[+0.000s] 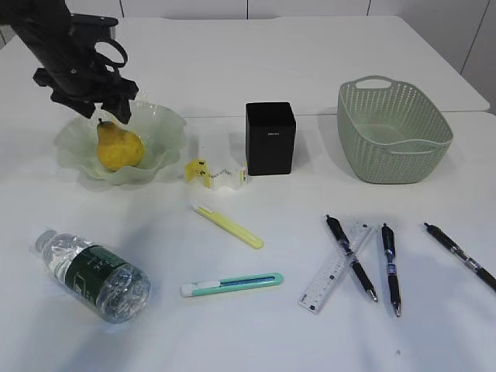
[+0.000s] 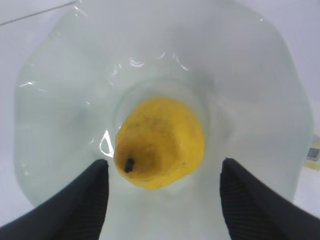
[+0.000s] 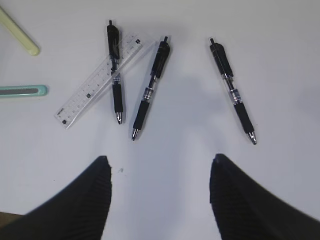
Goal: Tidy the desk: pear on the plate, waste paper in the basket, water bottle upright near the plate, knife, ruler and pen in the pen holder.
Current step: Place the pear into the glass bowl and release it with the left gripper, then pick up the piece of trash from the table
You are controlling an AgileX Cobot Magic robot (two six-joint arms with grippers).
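The yellow pear (image 1: 118,147) (image 2: 160,142) stands in the wavy green plate (image 1: 167,124) (image 2: 250,75). My left gripper (image 1: 108,116) (image 2: 164,172) hovers just above it, open, its fingers clear of the fruit on both sides. The water bottle (image 1: 93,275) lies on its side at the front left. The waste paper (image 1: 208,173) sits beside the black pen holder (image 1: 270,138). The clear ruler (image 1: 337,266) (image 3: 95,85) lies under one of three pens (image 1: 350,257) (image 3: 115,72). My right gripper (image 3: 160,167) is open over bare desk near the pens. The basket (image 1: 394,132) stands at the back right.
A yellow knife (image 1: 229,226) and a teal knife (image 1: 232,284) lie mid-desk. Two more pens (image 1: 390,268) (image 1: 461,256) lie to the front right. The right arm is out of the exterior view.
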